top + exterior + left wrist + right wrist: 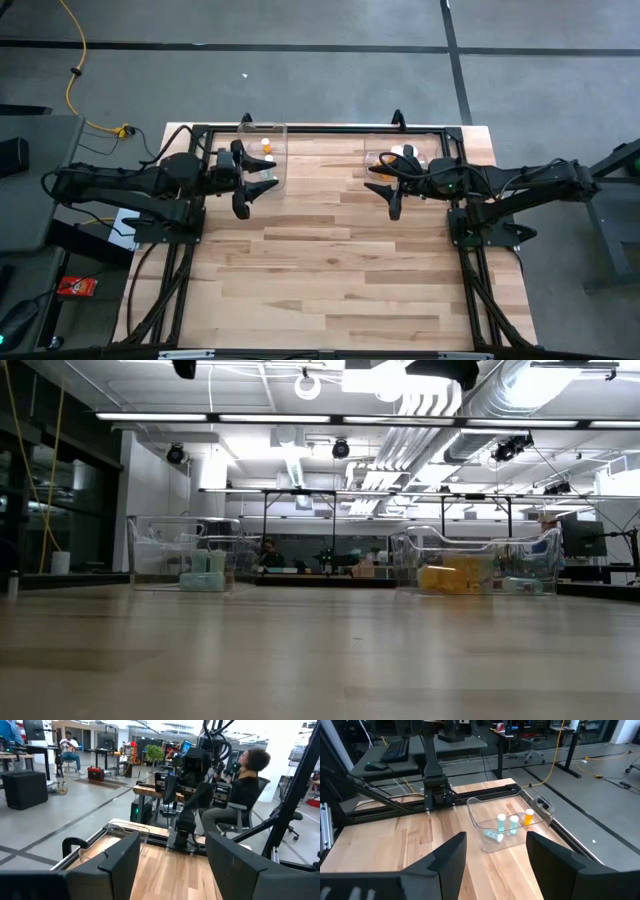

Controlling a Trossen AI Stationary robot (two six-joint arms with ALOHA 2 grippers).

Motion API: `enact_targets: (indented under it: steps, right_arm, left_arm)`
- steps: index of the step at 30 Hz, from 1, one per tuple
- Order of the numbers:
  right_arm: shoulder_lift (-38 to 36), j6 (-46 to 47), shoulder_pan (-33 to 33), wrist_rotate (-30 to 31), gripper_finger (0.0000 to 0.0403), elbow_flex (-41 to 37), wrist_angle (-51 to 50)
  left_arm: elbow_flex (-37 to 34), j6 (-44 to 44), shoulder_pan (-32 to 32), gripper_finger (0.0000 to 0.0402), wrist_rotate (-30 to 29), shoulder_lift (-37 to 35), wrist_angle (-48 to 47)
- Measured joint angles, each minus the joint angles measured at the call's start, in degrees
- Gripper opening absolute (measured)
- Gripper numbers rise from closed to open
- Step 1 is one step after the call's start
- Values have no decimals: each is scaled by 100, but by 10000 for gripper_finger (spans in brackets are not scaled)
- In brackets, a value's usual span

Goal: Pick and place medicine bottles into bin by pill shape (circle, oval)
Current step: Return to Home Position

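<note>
Now both claws are spread, gripping nothing: the left claw [172, 842] hovers just beside the left bin [495, 796], the right claw [496, 840] by the right bin [520, 555]. Medicine bottles [512, 824] sit inside the bins, apparently mostly amber on the right.

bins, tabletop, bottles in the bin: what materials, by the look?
Clear rectangular bin: likely rigid plastic, glossy; see-through walls, rounded moulded rim.
Pale plank tabletop: wood, butcher-block style, satin; grain and staggered seams show.
Small amber bottle and pale blue-green bottles, white caps: probably translucent plastic; too small to confirm.
</note>
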Motion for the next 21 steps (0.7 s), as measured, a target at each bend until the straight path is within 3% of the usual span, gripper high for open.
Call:
enact_targets:
  steps: [3,6,13,21]
  right_arm:
    - [0,-2,4,-27,199,0,0]
    - [0,16,4,-28,199,0,0]
    - [0,116,4,-29,199,0,0]
    - [0,229,4,-349,199,0,20]
  left_arm:
    - [0,38,0,211,37,2,-18]
    - [0,298,-18,185,376,2,-44]
    - [-282,171,-76,15,431,-304,-507]
    - [-1541,-329,-78,2,234,-1547,-319]
